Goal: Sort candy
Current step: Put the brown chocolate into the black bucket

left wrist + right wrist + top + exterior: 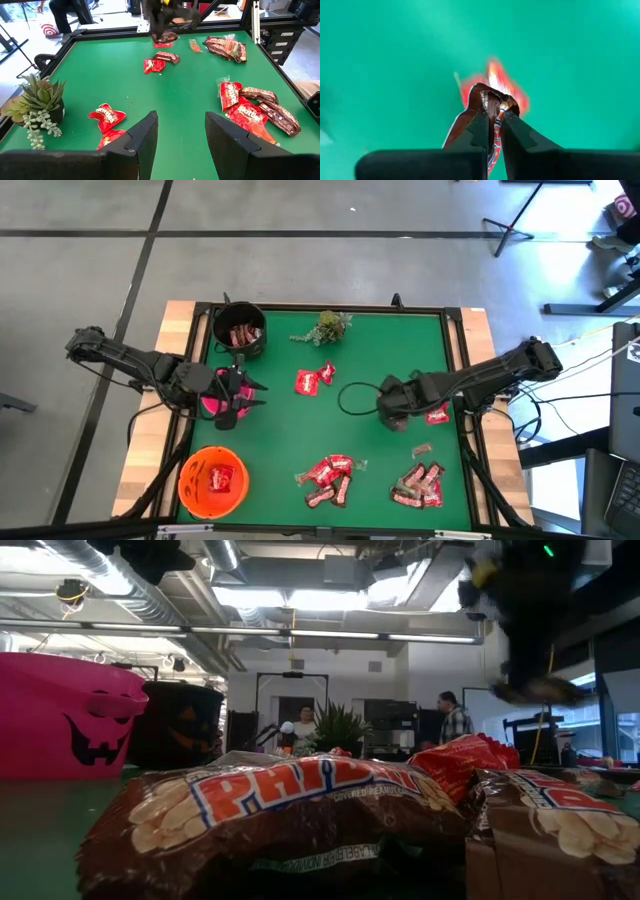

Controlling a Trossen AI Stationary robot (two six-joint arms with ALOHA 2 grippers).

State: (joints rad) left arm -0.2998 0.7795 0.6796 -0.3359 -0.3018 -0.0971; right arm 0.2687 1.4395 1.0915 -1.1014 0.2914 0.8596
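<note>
Candy lies scattered on the green tabletop [300, 440]: two red packets [314, 378] mid-mat, a mixed heap [330, 478] toward the near edge, another heap [419, 485] at the near right. The right pincer [494, 116] is pinched narrow on a brown bar [470, 122] over the mat's right side, beside a red packet [437, 416]. The left pincer [181, 135] stands partly spread and holds nothing, by a pink bucket [212, 402] at the left edge. A black bucket [239, 328] and an orange bucket [212, 478] hold candy. A succulent [329, 325] sits at the far edge. Open mat spans the middle.
</note>
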